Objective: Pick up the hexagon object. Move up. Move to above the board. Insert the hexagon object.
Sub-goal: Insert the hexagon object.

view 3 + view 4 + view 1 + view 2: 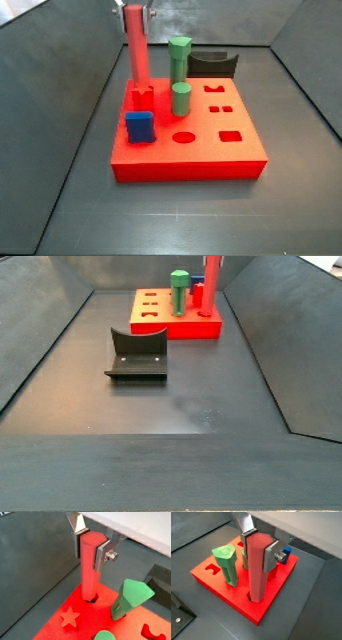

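Note:
The hexagon object [89, 567] is a tall thin red peg held upright, its lower end just above the red board, beside a hole near a corner. It also shows in the other wrist view [256, 567] and in both side views [136, 50] [211, 281]. My gripper [90, 543] is shut on the peg's top, its silver fingers [100, 554] pressed against opposite flats; it shows again here [259, 546]. The board appears in these views too [271, 597] [201, 150] [154, 326].
Two green pegs [179, 60] [181, 100] and a blue block [139, 127] stand in the board, close to the red peg. The board has star, round and square holes [230, 135]. The dark fixture [136, 356] stands on the grey floor. Sloped grey walls surround the bin.

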### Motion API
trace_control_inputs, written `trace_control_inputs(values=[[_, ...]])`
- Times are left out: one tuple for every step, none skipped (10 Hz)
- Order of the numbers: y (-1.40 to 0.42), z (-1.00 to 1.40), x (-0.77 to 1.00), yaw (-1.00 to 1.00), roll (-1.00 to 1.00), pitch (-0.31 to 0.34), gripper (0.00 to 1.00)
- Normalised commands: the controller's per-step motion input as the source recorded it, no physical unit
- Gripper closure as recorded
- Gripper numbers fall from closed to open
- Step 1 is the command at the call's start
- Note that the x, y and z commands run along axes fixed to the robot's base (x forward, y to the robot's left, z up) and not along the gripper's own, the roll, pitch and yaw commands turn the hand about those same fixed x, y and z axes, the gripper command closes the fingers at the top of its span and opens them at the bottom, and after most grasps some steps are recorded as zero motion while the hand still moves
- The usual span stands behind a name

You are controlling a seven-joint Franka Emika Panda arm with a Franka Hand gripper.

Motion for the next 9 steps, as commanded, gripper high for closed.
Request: trace_control_inputs(values=[[0.0,-0.23,0.05,0.07,0.01,-0.023,1.0],[0.0,-0.21,0.06,0.1,0.02,-0.009,1.0],[0.0,-0.21,0.25,0.05,0.02,-0.003,1.0],[0.0,-0.22,0.33,0.05,0.01,0.0,1.0],[0.0,-0.21,0.28,0.03,0.01,-0.001,1.0],[0.0,-0.21,0.28,0.01,0.01,0.0,1.0],[0.0,-0.24,0.0,0.11,0.06,0.0,1.0],[0.0,-0.24,-0.25,0.25,0.14,0.0,1.0],[0.0,-0.21,-0.32,0.38,0.16,-0.019,1.0]])
